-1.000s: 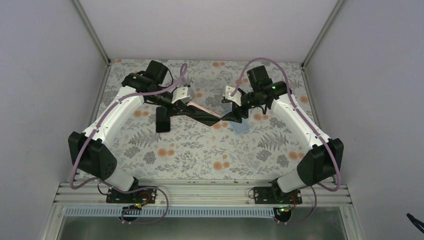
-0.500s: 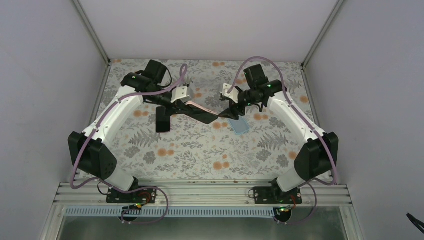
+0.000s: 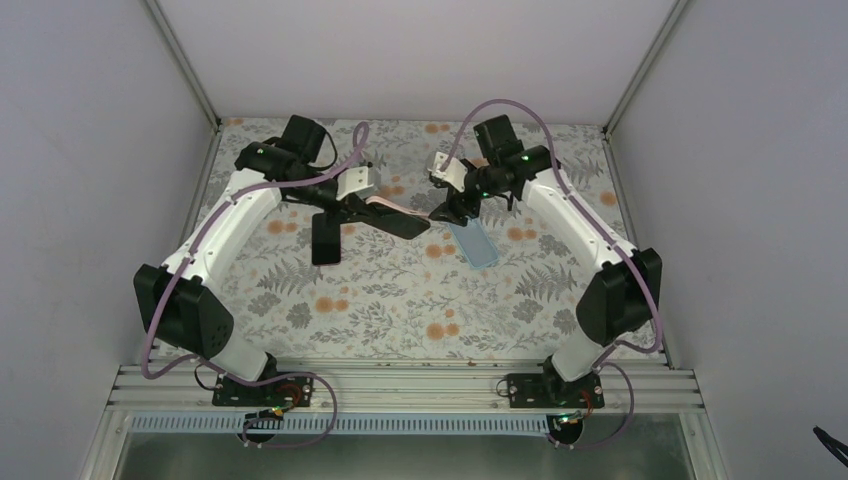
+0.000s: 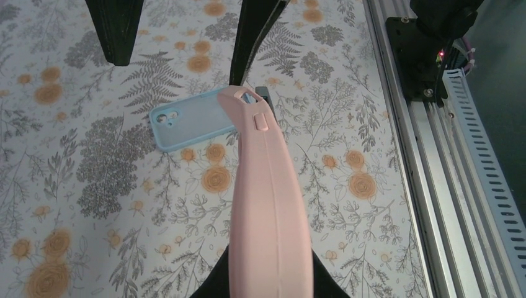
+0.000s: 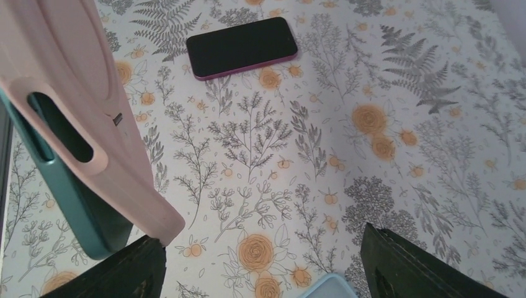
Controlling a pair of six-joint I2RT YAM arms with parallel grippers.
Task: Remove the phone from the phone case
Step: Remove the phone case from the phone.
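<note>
My left gripper (image 3: 350, 205) is shut on a pink phone case (image 3: 392, 208) and holds it above the table, its far end pointing at the right arm. In the left wrist view the case (image 4: 267, 186) rises from between my jaws. In the right wrist view the case (image 5: 80, 81) shows a camera cutout, and a dark teal phone (image 5: 68, 211) sits inside it. My right gripper (image 3: 440, 213) is open at the case's free end. Its left finger (image 5: 118, 273) sits just under the case's corner, and I cannot tell whether they touch.
A black phone (image 3: 325, 240) lies flat on the floral table, also seen in the right wrist view (image 5: 242, 46). An empty light blue case (image 3: 474, 243) lies under the right gripper (image 4: 186, 121). The aluminium rail (image 4: 428, 155) runs along the near edge.
My right gripper has moved left and back along the pink case's end, uncovering more of the blue case. My left arm has drawn the pink case slightly left.
</note>
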